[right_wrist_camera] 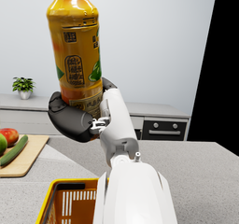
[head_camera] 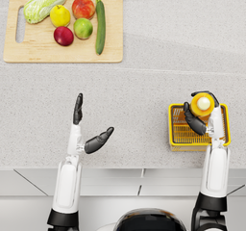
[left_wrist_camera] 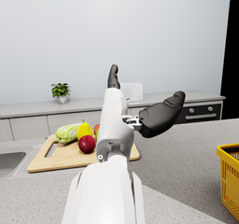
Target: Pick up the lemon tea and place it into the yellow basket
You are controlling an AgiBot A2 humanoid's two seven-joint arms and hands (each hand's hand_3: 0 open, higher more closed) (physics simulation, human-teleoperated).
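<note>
Head view: lemon tea (head_camera: pixel 202 104) gripped in right hand (head_camera: pixel 199 117).

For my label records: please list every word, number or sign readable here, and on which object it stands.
No text can be read.
lemon tea bottle: printed blocks and a green mark on the label, too blurred to read.
oven panel: knobs only, no lettering visible.
</note>
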